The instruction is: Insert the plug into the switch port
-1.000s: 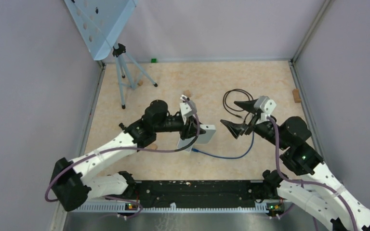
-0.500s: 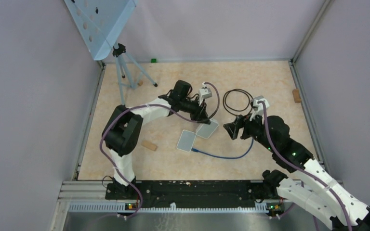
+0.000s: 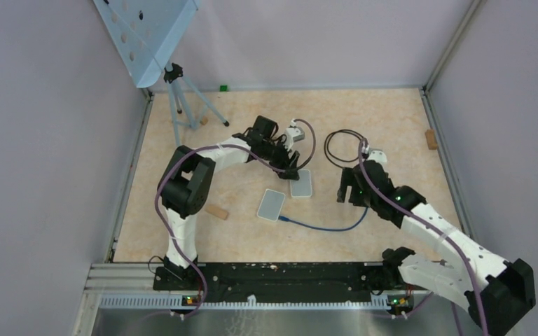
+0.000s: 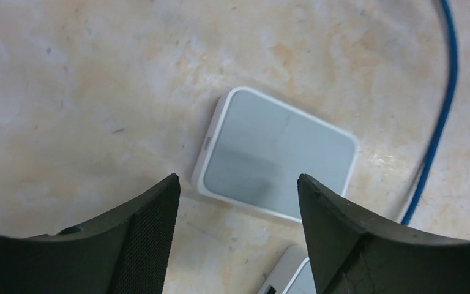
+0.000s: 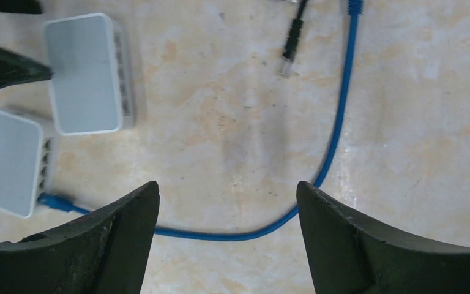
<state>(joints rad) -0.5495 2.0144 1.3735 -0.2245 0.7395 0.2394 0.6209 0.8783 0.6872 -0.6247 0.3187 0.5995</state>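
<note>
Two white switches lie side by side on the table. The nearer switch (image 3: 271, 204) (image 5: 9, 162) has one blue plug (image 5: 54, 202) in a port. The farther switch (image 3: 301, 183) (image 5: 85, 73) lies flat, its row of ports (image 5: 124, 73) facing right. My left gripper (image 3: 295, 168) (image 4: 238, 180) hangs open just over the farther switch, holding nothing. The blue cable (image 3: 329, 227) (image 5: 341, 116) curves to a free blue plug (image 5: 355, 6). A black plug (image 5: 289, 49) lies beside it. My right gripper (image 3: 347, 189) (image 5: 227, 187) is open above the blue cable.
A black cable loop (image 3: 343, 147) lies behind the right gripper. A tripod (image 3: 182, 105) with a blue perforated panel stands at the back left. Small wooden blocks (image 3: 216, 211) (image 3: 431, 138) lie about. Walls close the table on three sides.
The left gripper carried a switch back and down, laid it flat beside the other and opened. The right gripper swung down over the blue cable, still open.
</note>
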